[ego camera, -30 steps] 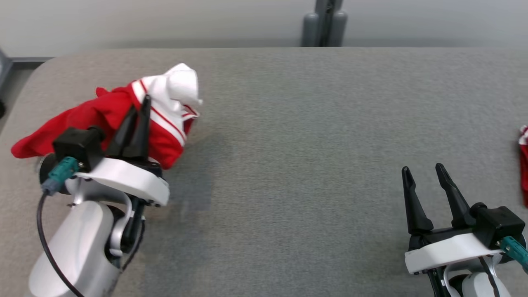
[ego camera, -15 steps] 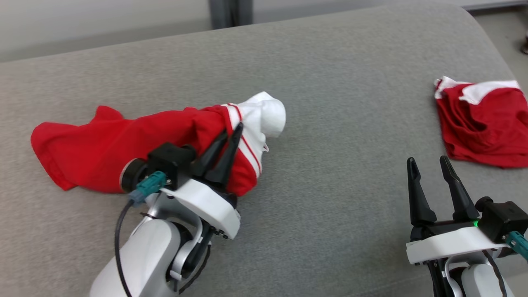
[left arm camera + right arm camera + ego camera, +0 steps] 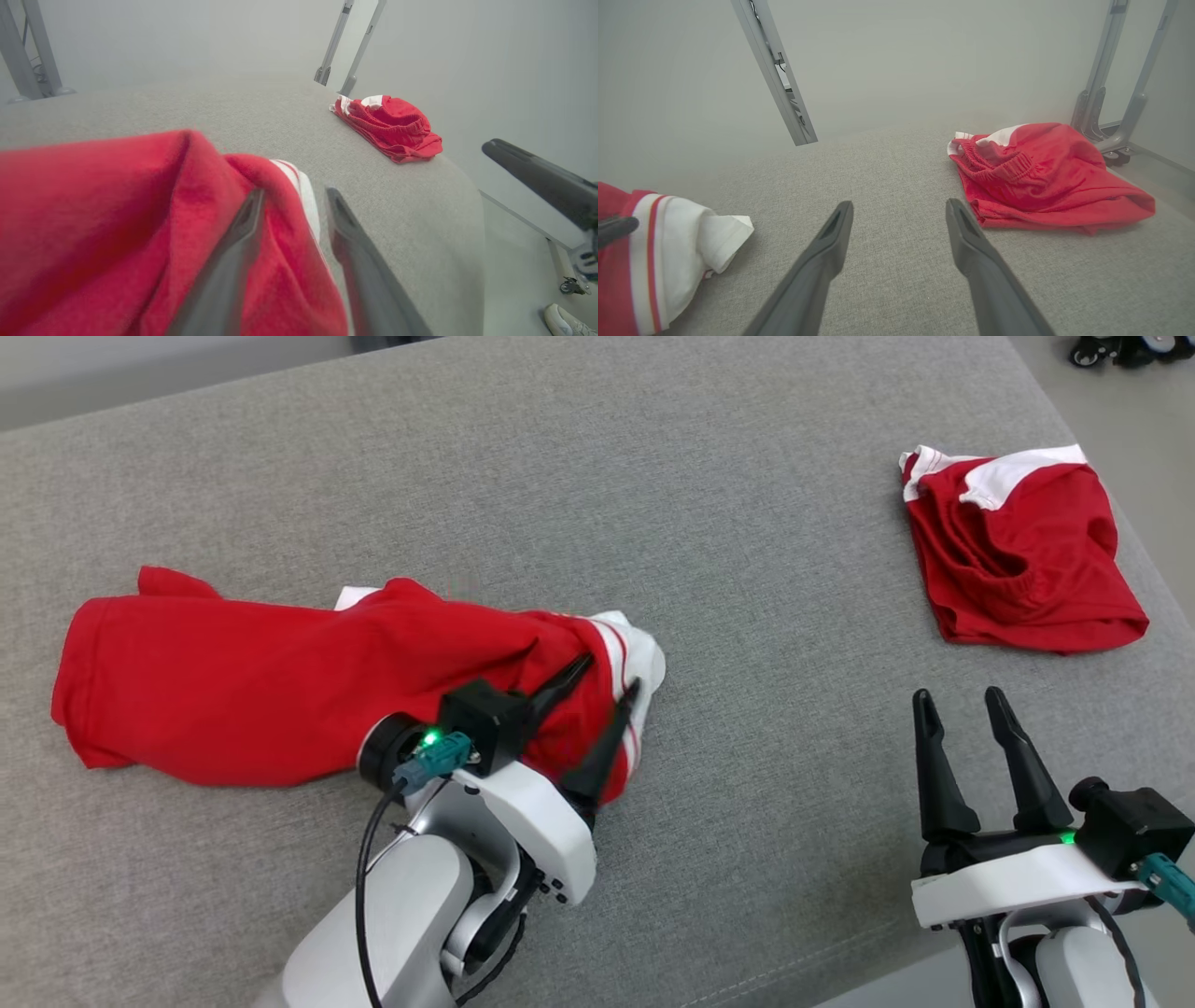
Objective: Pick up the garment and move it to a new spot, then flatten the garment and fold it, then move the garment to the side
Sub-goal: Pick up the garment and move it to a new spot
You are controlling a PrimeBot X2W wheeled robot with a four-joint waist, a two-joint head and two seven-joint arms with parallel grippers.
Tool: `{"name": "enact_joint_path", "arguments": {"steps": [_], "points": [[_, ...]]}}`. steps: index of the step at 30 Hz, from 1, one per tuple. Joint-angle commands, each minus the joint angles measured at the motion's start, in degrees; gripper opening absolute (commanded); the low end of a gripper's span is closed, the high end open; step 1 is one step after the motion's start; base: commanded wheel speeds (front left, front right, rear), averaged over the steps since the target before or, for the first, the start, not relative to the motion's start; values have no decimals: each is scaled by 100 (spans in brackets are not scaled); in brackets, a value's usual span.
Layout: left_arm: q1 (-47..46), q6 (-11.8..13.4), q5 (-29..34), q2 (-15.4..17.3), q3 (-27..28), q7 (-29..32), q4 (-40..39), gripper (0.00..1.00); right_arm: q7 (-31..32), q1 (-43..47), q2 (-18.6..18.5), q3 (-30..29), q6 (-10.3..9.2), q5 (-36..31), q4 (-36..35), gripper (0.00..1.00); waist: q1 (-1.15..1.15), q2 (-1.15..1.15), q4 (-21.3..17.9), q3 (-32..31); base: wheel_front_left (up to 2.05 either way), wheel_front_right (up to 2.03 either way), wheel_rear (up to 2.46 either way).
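Open grey table (image 3: 747, 504) is stretching between the red garment (image 3: 280, 681), left, and red shorts (image 3: 1018, 569), far right. My left gripper (image 3: 609, 674) and right gripper (image 3: 957, 695) are gaping open.

The left gripper (image 3: 611, 672) and right gripper (image 3: 958, 694) each carry two long, tapered black fingers (image 3: 936, 775) on a curved white plate (image 3: 532, 821). A black box (image 3: 485, 714) beside each bears a teal plug (image 3: 434, 761), a green light (image 3: 431, 739) and a black cable (image 3: 359, 896). The forearms (image 3: 392, 915) are glossy silver-white.
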Motion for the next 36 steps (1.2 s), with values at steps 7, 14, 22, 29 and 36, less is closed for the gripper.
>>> {"name": "enact_joint_path", "arguments": {"steps": [7, 14, 22, 29, 36], "points": [[-105, -21, 254, 27, -15, -587, -230, 100, -55, -43, -26, -102, 2, -143, -84, 100, 0, 0, 311, -210, 0, 0, 0], [60, 377, 254, 357, 537, -1033, -744, 100, -51, -67, -25, -115, 2, -392, -155, 100, 0, 0, 660, -463, 0, 0, 0], [356, 750, 153, 891, 1429, -1312, -910, 100, -51, -38, -26, -75, 2, -582, -136, 100, 0, 0, 1037, -701, 0, 0, 0], [992, 888, 136, 1248, 2215, -1405, -947, 100, -51, 73, -26, -46, 2, -693, -90, 100, 0, 0, 1276, -983, 0, 0, 0], [1893, 1023, 285, 1290, 2684, -1410, -1180, 100, -47, 275, -26, -36, 2, -806, -29, 100, 0, 0, 1432, -1301, 0, 0, 0]]}}
